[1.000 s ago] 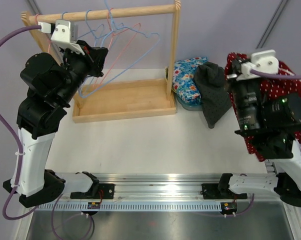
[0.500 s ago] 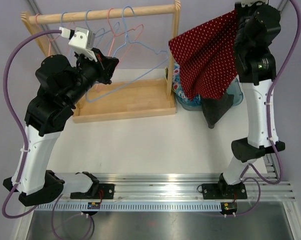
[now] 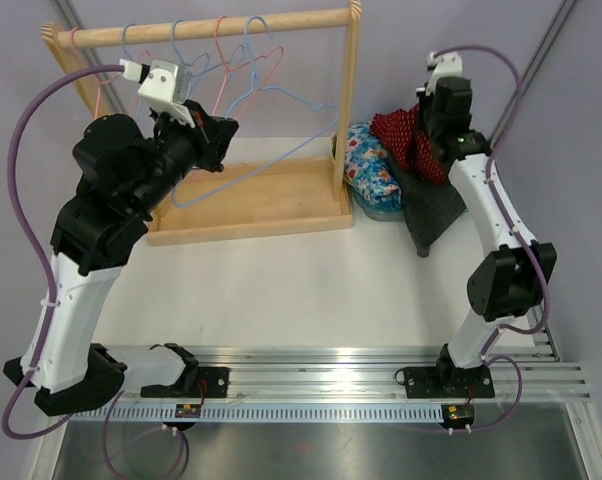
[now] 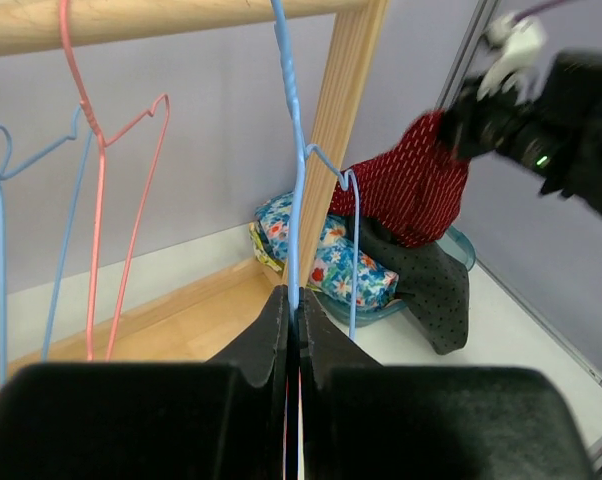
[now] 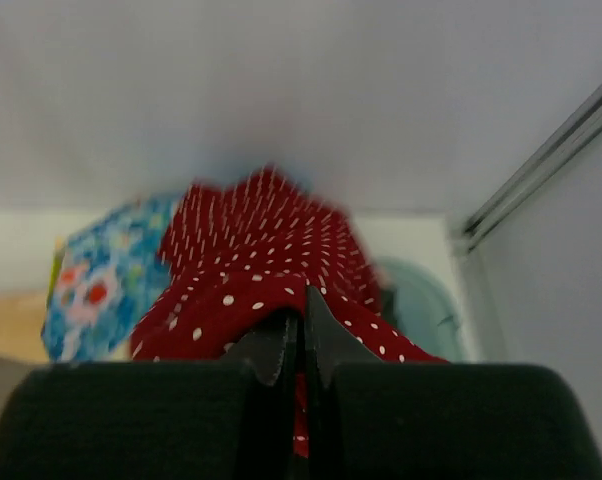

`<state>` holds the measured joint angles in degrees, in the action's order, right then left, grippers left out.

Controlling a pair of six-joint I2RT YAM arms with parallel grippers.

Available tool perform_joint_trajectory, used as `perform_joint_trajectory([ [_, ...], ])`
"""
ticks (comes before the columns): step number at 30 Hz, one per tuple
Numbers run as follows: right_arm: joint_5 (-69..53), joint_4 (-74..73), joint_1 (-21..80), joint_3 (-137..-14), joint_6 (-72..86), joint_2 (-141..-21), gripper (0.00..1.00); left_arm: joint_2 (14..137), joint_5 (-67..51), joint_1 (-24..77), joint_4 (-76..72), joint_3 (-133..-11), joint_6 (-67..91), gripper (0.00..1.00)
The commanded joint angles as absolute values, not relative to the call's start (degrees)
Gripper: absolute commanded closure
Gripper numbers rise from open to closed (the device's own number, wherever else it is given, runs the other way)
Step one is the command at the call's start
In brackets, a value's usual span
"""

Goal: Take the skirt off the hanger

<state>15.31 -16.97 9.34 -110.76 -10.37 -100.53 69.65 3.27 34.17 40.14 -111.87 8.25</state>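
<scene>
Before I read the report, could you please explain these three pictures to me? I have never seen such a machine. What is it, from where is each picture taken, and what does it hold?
These are two robot arms bolted to a white table. The wide picture looks down from above and behind them. The other two pictures come from a camera on each wrist. The left arm has its jaws shut on a blue wire hanger, which is bare and hangs on a wooden clothes rack. The right arm has its jaws shut on a red white-dotted skirt, bunched over a blue flowered cloth and a dark grey cloth.
</scene>
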Motion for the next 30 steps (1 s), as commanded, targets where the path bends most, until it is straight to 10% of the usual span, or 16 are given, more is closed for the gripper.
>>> perform_joint_trajectory([
  [1,9.7,-9.6,9.0,-96.0,2.1,-98.2,1.0,71.5,3.8,34.6,35.4,-111.5,8.9,1.0],
  [4,6.5,-8.3,8.9,-85.4,9.2,-99.0,0.89,73.8,6.8,34.8,35.5,-113.3,8.4,1.0],
  [7,1.2,-10.4,8.9,-80.8,13.4,-100.6,0.01,75.8,9.5,34.9,35.4,-115.7,7.9,1.0],
  [30,-9.0,-10.4,13.3,-53.7,21.8,-69.3,0.01,95.6,17.4,34.9,31.6,-130.7,6.4,1.0],
])
